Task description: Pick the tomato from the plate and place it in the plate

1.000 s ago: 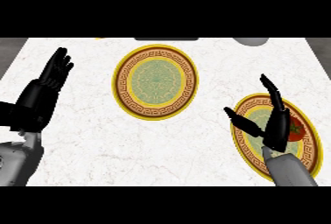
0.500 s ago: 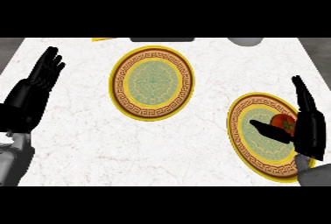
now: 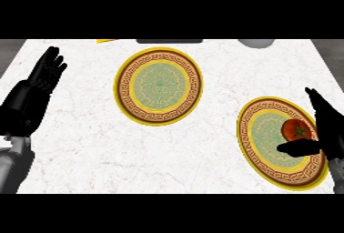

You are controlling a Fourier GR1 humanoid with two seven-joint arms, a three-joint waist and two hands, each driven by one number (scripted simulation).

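Head view. White marble counter. Right hand: at the view's right edge, partly cut off, fingers straight and held together, thumb reaching inward; it holds nothing. Tomato: red, lying on the near plate, just inside the hand, between fingers and thumb; contact cannot be judged. The plate's right rim is hidden behind the hand. Second plate: well apart, up and left of that hand. Left hand: resting at the left edge, fingers up and relaxed.
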